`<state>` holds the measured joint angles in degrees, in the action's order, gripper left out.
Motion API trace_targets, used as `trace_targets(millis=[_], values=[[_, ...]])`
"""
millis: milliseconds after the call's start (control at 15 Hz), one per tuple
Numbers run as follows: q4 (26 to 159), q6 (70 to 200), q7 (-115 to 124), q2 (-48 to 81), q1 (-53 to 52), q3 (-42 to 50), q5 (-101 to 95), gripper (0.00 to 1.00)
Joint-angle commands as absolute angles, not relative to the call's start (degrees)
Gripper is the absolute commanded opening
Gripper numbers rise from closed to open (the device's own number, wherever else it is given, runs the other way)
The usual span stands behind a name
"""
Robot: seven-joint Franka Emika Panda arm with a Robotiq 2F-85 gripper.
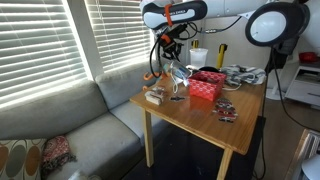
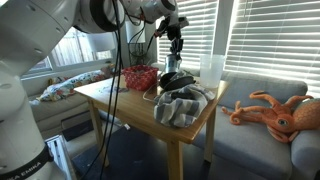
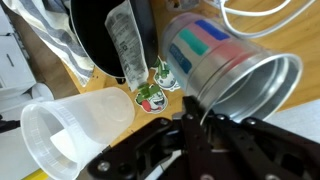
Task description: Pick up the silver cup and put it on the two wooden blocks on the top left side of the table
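The gripper (image 3: 196, 118) is clenched on the rim of the one silver cup (image 3: 236, 76), which in the wrist view hangs tilted with its open mouth towards the camera, above the table (image 1: 190, 112). In an exterior view the cup sits under the arm between the two wooden blocks (image 1: 154, 97), a single low pile near the table's edge, and the one red basket (image 1: 207, 86). One pale white cup (image 3: 68, 126) stands just beside the silver one. One grey cloth (image 2: 181, 106) rests on the table, and one orange octopus toy (image 2: 276, 112) lies on the sofa.
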<state>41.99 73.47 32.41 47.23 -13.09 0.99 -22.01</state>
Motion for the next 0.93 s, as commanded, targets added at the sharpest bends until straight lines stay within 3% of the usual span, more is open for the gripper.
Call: trace_targets(millis=[0,400,867], values=[[40.52,71.84,30.81,46.08,-13.96,1.1,-22.77,0.0],[41.87,73.29,30.06,41.96,-14.06,0.77,-22.44,0.01],[46.32,89.29,30.83,31.77,-16.03,0.3,-25.11,0.01]])
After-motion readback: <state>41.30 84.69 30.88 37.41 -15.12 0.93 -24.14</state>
